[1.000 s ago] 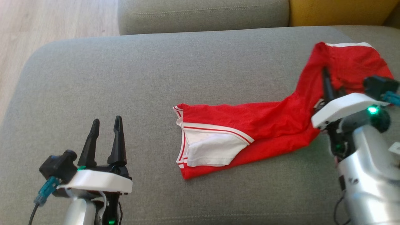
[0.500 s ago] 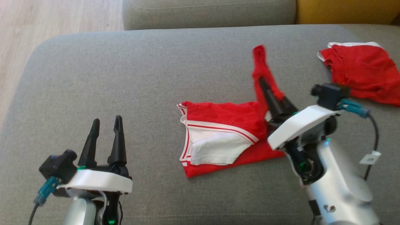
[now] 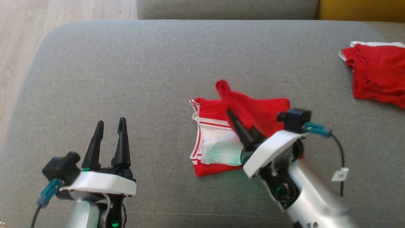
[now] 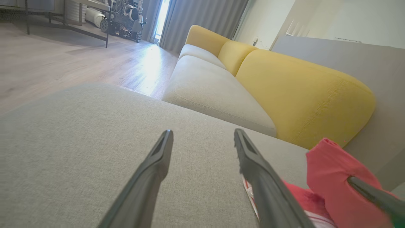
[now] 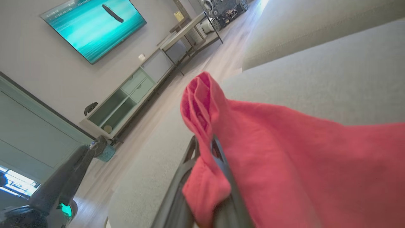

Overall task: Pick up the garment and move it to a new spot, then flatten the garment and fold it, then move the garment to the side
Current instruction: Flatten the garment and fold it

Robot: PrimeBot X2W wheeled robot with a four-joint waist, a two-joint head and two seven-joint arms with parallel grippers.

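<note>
On the grey sofa cushion, seen from the head camera, my right gripper is clenched on a bunched red corner of the garment. A second ago that end lay stretched far out to my right. Now I have swung it up and back over the white-trimmed half, so the cloth is doubled and much shorter. A second red garment lies well apart at the far right. My left gripper sits low at the left, jaws spread, holding nothing, unmoved.

From the left wrist, those spread jaws frame bare cushion, and the lifted red peak rises to their right.

From the right wrist, both jaws pinch a pleated fold of red cloth that drapes away beneath.

I judge the fold half made. The held end is not yet laid down, so lowering, releasing and smoothing come next.
</note>
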